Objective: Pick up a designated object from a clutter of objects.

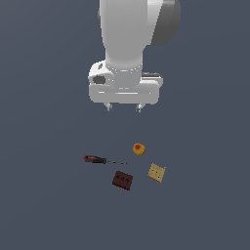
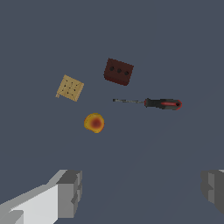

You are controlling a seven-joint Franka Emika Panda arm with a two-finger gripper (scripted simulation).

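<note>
While our hand [image 1: 124,108] hangs wide and empty above, the ball [image 1: 139,149] could roll if clipped; the screwdriver [image 1: 102,160] lies at its 8 o'clock

Flat, even, shadowless light; slightly soft renders
</note>
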